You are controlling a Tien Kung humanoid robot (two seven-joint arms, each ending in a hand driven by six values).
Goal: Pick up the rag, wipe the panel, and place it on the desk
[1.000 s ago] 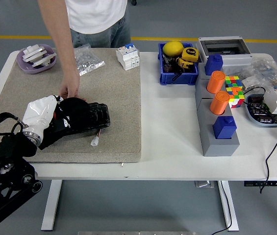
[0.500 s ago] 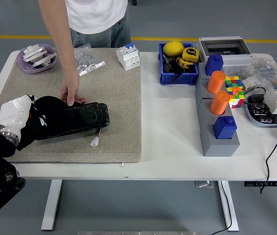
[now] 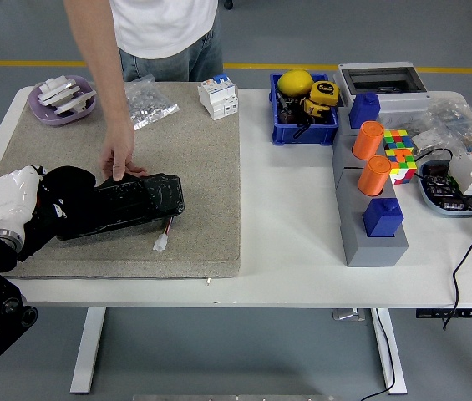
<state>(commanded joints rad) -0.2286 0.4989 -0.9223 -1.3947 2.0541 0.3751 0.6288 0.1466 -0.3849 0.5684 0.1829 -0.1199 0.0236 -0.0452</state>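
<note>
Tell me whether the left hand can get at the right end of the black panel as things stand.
Probably yes. The left hand with the rag sits at the panel's left end; only the person's hand, resting on the top edge, is close by.

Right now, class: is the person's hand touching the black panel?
Touching. The head view shows the person's hand resting fingers-down on the black panel's top edge, with no gap.

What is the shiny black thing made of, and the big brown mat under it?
The black panel looks like glossy plastic or glass, since light glints off its surface. The mat looks like rough, matte felt or cork; its speckled tan surface shows no shine. Neither is certain.
</note>
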